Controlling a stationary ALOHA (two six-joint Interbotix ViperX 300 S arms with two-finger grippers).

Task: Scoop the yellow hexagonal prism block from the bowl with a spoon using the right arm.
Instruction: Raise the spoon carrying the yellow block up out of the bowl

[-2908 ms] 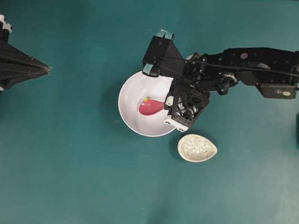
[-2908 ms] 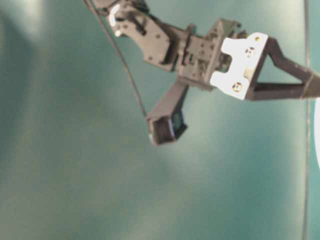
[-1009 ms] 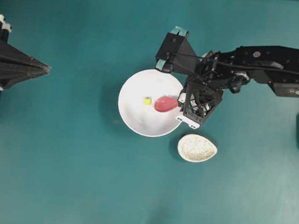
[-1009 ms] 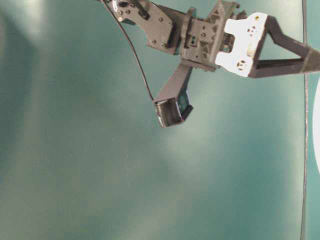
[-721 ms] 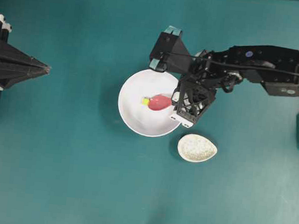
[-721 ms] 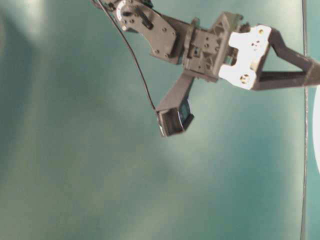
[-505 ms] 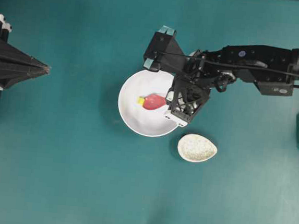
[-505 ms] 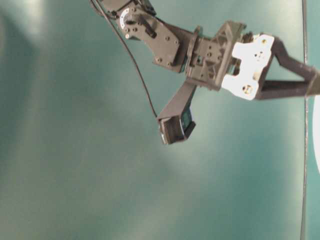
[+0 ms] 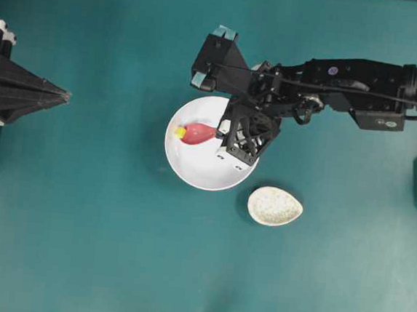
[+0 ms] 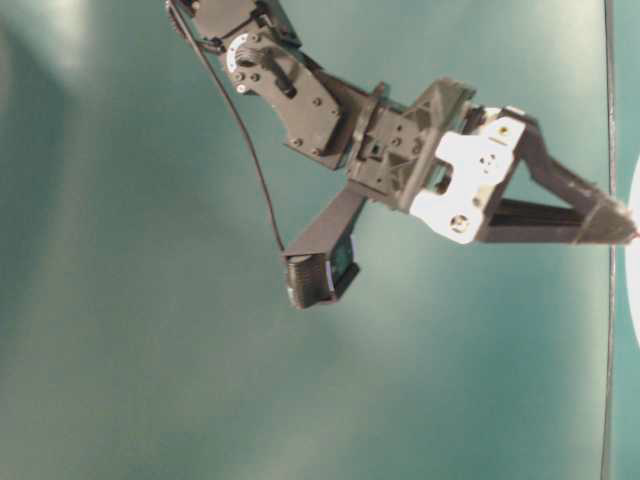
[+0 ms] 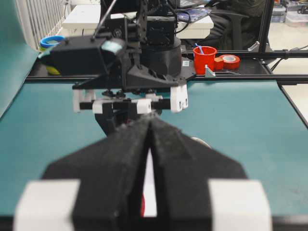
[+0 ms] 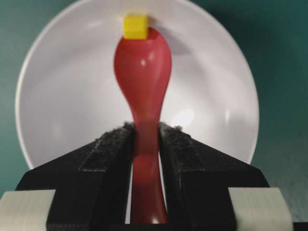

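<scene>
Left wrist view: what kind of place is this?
Likely a robotics lab: a teal tabletop framed by black rails, with a cluttered workbench behind holding a red plastic cup and red tape roll.

The black right arm (image 9: 354,74) reaches in from the right edge of the overhead view, its white-trimmed right gripper (image 12: 146,139) angled down, black padded fingers (image 12: 109,149) clamped on a handle. The black left gripper (image 11: 149,144) sits parked at the left edge, fingers pressed together.

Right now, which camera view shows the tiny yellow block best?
The right wrist view: the tiny yellow block sits large at the glossy red spoon tip. Overhead shows a speck; table-level and left wrist views show none.
</scene>
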